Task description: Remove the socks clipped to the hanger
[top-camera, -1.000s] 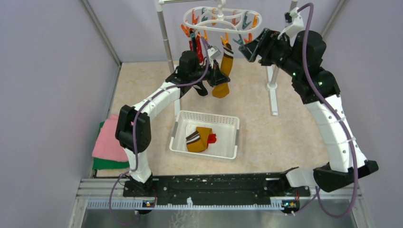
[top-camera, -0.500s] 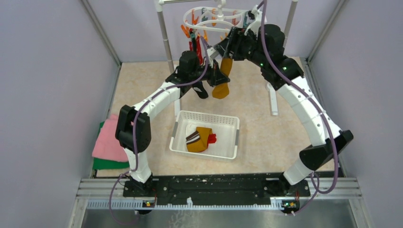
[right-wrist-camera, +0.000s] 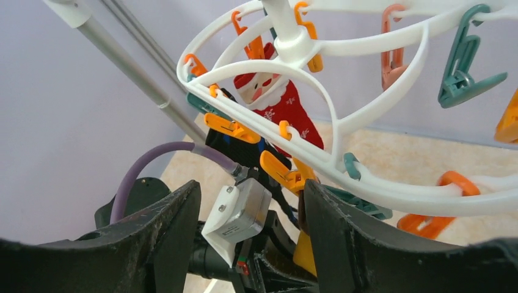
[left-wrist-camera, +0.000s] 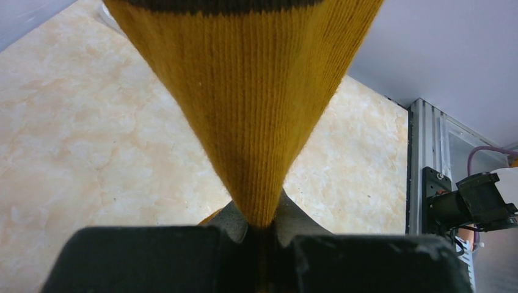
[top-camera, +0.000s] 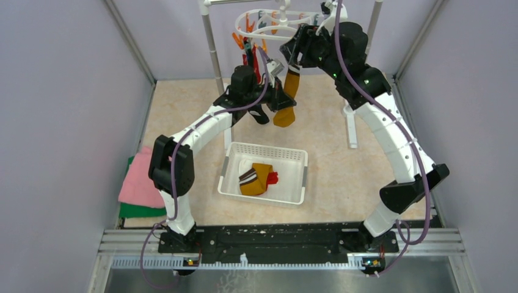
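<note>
Left gripper (left-wrist-camera: 259, 229) is clamped tight on the lower part of a mustard sock (left-wrist-camera: 256, 122) that hangs from the hanger (right-wrist-camera: 287, 36) above the bench's far edge. Right gripper (right-wrist-camera: 250, 223), fingers apart and holding nothing, sits at the hanger's rim around an orange clip (right-wrist-camera: 281, 174). A red Santa sock (right-wrist-camera: 281, 104) hangs clipped nearby.

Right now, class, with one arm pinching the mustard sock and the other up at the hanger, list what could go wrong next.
1. The left gripper is shut on the mustard sock. Pulling before the orange clip opens could stretch the sock or swing the hanger.
2. The open right gripper sits among crowded clips. It might squeeze the wrong one or snag the red Santa sock.
</note>
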Tool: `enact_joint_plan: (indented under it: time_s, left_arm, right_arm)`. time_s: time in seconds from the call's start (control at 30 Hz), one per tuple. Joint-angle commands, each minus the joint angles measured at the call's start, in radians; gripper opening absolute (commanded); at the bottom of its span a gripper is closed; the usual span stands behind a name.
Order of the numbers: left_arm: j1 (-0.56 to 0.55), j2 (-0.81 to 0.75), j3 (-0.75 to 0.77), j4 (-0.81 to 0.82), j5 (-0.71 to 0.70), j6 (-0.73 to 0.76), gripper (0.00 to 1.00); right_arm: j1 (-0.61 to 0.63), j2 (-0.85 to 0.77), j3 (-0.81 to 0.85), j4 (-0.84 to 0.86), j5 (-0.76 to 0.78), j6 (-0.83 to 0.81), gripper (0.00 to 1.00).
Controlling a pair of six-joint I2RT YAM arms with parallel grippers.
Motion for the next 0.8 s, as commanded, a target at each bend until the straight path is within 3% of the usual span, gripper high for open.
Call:
enact_joint_plan:
  time_s: [0.0,0.43,0.77]
  left_arm:
    - [-0.008,-0.059,0.041,0.013,0.008,-0.004,0.0]
    - [-0.022,-0.064,0.059,-0.003,0.021,-0.007,0.0]
    - [-0.025,-0.066,0.064,-0.007,0.029,-0.025,0.0]
  right_arm:
    - [0.004,0.011,0.055,0.005,0.052,-0.065,0.63]
    - [0.014,0.07,0.075,0.004,0.077,-0.115,0.64]
    - [0.039,0.087,0.076,0.049,0.138,-0.181,0.54]
